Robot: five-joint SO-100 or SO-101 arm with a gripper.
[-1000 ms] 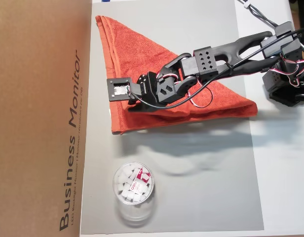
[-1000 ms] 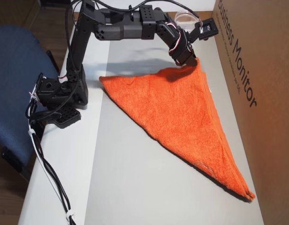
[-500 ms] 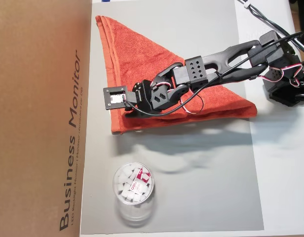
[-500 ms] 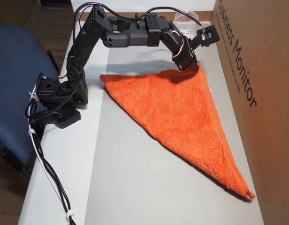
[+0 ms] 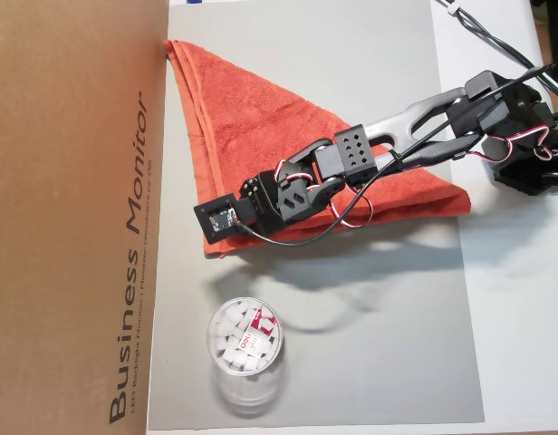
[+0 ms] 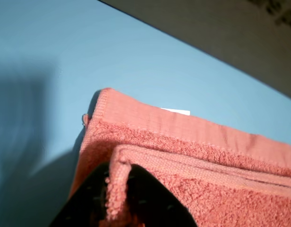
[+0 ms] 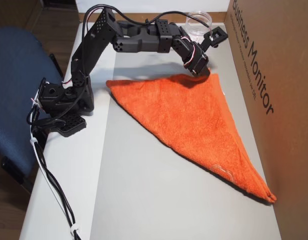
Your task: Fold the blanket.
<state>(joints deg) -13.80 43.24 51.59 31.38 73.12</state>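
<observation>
The orange-red blanket (image 5: 252, 127) lies folded into a triangle on the grey mat (image 5: 370, 344). One long edge runs beside the cardboard box. In another overhead view the blanket (image 7: 194, 125) stretches from the arm's side to a far corner that touches the box. My gripper (image 5: 247, 227) is low over the blanket's corner nearest the cup, seen from the other side as the gripper (image 7: 201, 74). In the wrist view the black fingers (image 6: 150, 201) of my gripper (image 6: 119, 194) pinch a raised hem of the blanket's (image 6: 207, 156) top layer.
A large brown cardboard box (image 5: 71, 217) walls one side of the mat; it shows as the box (image 7: 274, 75) too. A clear plastic cup (image 5: 245, 349) with white pieces stands past the gripped corner. The arm's base (image 7: 61, 107) and cables sit at the table edge by a blue chair (image 7: 14, 75).
The gripper dropped onto the corner and shifted toward the cup. The blanket slid with it, and its far corner now touches the box.
</observation>
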